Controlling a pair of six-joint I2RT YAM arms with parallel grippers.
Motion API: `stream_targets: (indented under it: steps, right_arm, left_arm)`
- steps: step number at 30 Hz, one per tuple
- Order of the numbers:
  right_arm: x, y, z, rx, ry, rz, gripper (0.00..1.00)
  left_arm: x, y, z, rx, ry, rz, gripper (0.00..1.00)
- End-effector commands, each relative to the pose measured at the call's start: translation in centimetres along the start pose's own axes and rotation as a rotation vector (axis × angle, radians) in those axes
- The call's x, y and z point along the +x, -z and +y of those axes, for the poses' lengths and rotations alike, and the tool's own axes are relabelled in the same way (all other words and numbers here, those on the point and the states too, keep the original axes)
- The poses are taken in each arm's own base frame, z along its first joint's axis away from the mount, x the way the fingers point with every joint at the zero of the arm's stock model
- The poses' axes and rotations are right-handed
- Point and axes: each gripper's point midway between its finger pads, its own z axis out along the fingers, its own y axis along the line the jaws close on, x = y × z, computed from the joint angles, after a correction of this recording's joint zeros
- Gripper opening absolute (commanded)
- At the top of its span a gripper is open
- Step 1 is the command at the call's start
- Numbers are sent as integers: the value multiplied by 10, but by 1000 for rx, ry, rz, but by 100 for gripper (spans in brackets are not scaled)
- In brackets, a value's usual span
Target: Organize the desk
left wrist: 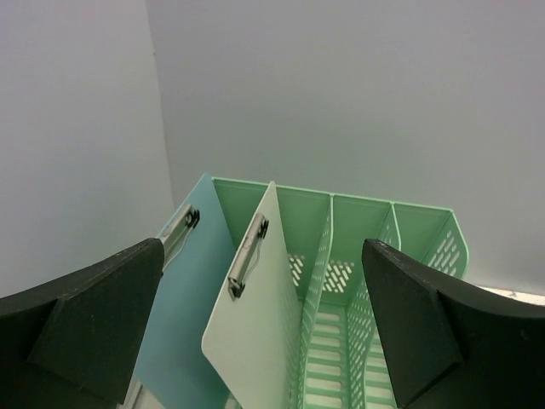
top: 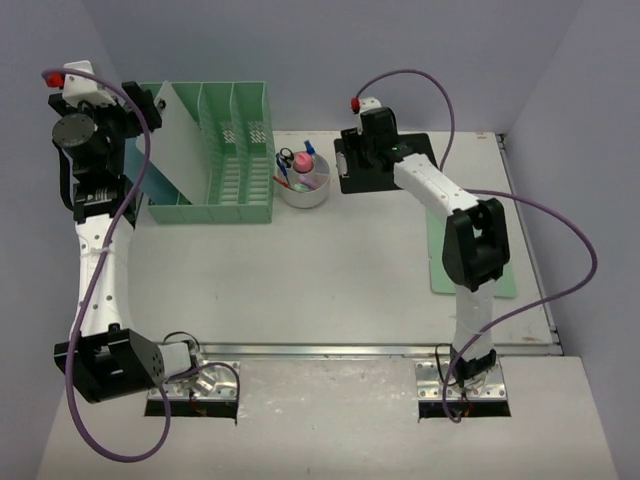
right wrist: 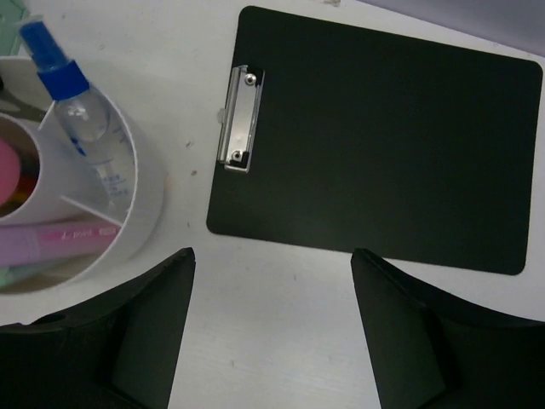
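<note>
The desk (top: 300,280) is a white tabletop with a metal rail along its front. My left gripper (top: 148,103) hovers open and empty above the left end of a mint-green file rack (top: 240,130). In the left wrist view its fingers (left wrist: 94,315) frame a pale clipboard (left wrist: 255,324) and a blue clipboard (left wrist: 183,290), both standing tilted in the rack (left wrist: 341,281). My right gripper (top: 365,150) is open and empty over a black clipboard (top: 420,145). In the right wrist view that gripper (right wrist: 272,251) sits above bare desk (right wrist: 255,341), just short of the clipboard's (right wrist: 375,136) edge.
A white round organizer (top: 303,190) stands between the rack and the black clipboard; it holds a spray bottle (right wrist: 81,119) and pink items. A green board (top: 437,265) lies flat on the desk's right side under my right arm. Lavender walls enclose the desk.
</note>
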Motion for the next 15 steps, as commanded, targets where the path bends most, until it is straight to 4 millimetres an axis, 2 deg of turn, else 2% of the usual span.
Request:
stream_targets:
  steps: [1,2,10,11,12,14,15]
  right_arm:
    - [-21,-22,-5,113,-64,-67,74]
    - [-17,-34,-1,122,-65,-60,72]
    - [-2,-75,8,127,-101,-55,72]
    - [-5,-78,10,119,-108,-63,72]
    - [3,-87,15,101,-106,-51,72]
    - [3,-94,23,71,-106,-54,71]
    - [9,-101,25,62,-101,-46,70]
  left_arm:
    - [-16,18,0,-1,-19,-34,100]
    - [-14,23,-1,0,-18,-31,100]
    - [-4,33,-4,7,14,2,100]
    - [-2,33,-4,8,17,6,100]
    - [-1,34,-5,13,21,12,100]
    - [2,34,-5,15,26,21,100]
    - [3,34,-5,13,27,22,100]
